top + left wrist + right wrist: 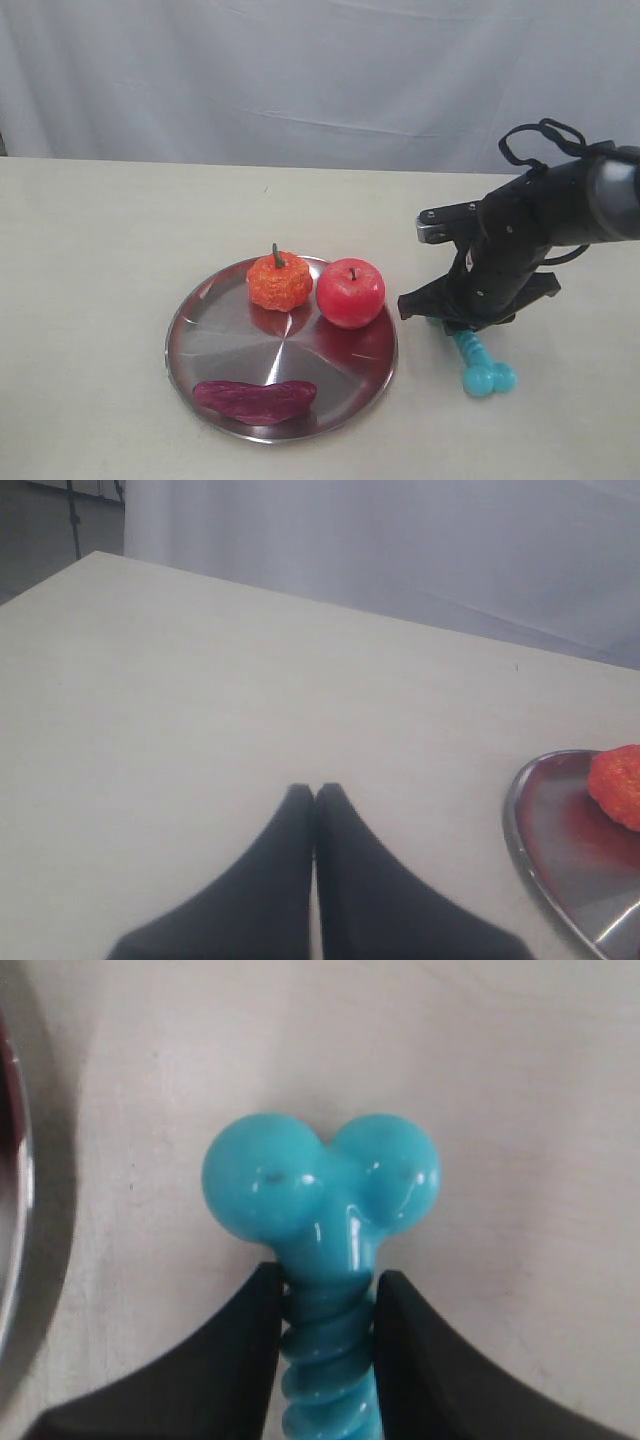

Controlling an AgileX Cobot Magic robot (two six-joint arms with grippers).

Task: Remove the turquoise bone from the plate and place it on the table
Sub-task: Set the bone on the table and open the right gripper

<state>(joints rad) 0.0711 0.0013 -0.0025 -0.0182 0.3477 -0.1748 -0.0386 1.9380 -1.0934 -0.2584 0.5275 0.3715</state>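
Note:
The turquoise bone lies low over the beige table, right of the silver plate and off it. My right gripper is shut on the bone's ribbed shaft, its two black fingers pressed against both sides just behind the knobbed end. Whether the bone touches the table cannot be told. My left gripper is shut with nothing in it, above bare table left of the plate's rim; it does not show in the exterior view.
On the plate stand an orange pumpkin and a red apple, and a dark purple oblong piece lies at its near rim. A white curtain closes off the back. The plate's edge runs beside the bone.

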